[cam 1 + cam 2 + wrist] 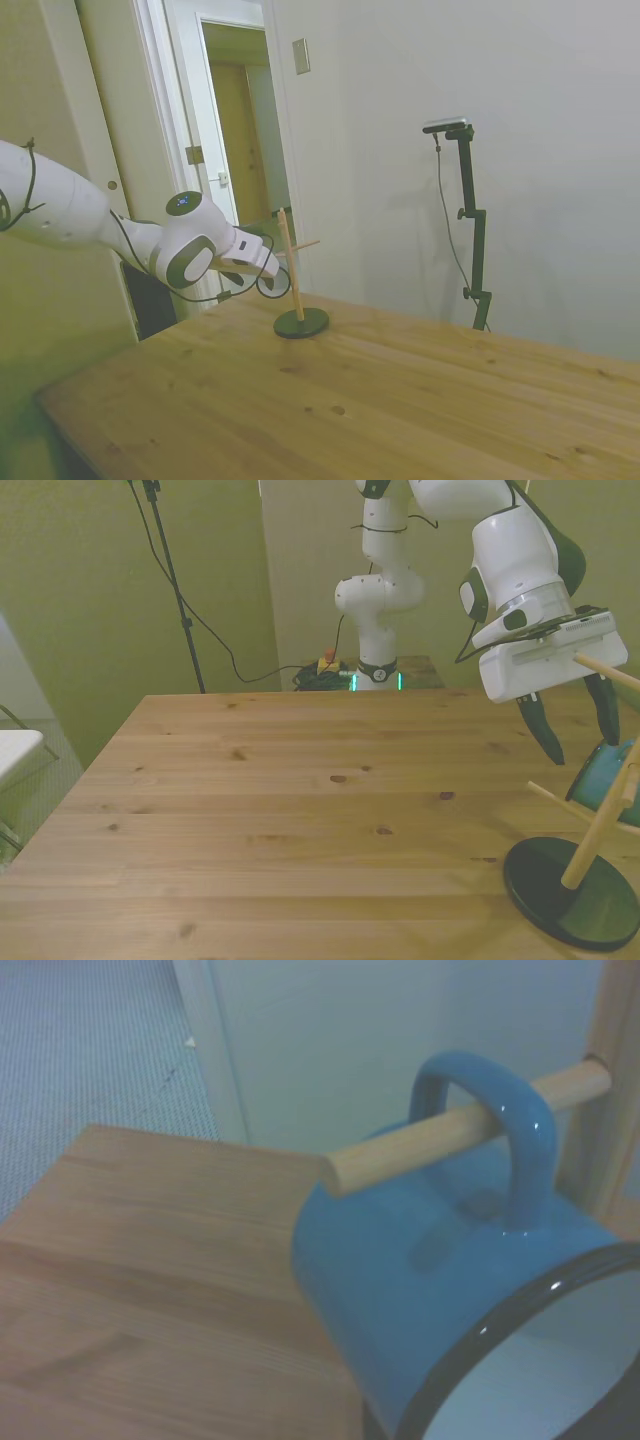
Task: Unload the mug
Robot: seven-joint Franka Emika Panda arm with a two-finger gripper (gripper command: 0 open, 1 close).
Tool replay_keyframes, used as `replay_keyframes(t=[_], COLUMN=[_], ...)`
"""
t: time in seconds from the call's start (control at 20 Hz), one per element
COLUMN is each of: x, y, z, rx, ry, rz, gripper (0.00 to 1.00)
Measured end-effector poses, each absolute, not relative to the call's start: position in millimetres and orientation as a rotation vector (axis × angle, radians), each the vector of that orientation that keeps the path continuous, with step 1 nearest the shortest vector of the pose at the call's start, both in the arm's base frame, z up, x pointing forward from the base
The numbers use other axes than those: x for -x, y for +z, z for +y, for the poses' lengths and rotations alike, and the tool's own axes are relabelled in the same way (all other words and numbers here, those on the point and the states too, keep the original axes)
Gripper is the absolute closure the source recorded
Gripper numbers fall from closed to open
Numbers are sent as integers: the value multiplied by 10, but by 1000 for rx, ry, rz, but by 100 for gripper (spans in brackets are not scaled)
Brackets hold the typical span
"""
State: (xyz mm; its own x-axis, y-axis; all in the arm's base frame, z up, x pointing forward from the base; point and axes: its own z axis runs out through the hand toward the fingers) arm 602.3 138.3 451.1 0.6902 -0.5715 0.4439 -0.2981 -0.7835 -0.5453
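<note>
The teal mug is still being carried by the wooden peg stand; nothing is being gripped by the spread-open gripper beside it.

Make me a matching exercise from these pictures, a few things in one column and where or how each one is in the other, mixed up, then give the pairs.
Things:
1. mug
2. wooden peg stand
3. gripper
4. table

States:
A. standing on a dark round base on the table
B. hanging by its handle on a peg
C. bare wood across the front view's left
D. jaws open, close above the mug

Pairs: 1-B, 2-A, 3-D, 4-C
</note>
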Motion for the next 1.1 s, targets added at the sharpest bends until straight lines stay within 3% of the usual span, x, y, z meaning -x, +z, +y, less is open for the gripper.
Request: replay_keyframes(t=[0.6, 0.65, 1.1], x=[-6190, -6199, -6209], y=[4226, 4198, 4150], z=[1574, 1562, 1575], rx=[2377, 2372, 2335], ry=[-1000, -1009, -1035], rz=[546, 544, 528], gripper=[0, 100, 100])
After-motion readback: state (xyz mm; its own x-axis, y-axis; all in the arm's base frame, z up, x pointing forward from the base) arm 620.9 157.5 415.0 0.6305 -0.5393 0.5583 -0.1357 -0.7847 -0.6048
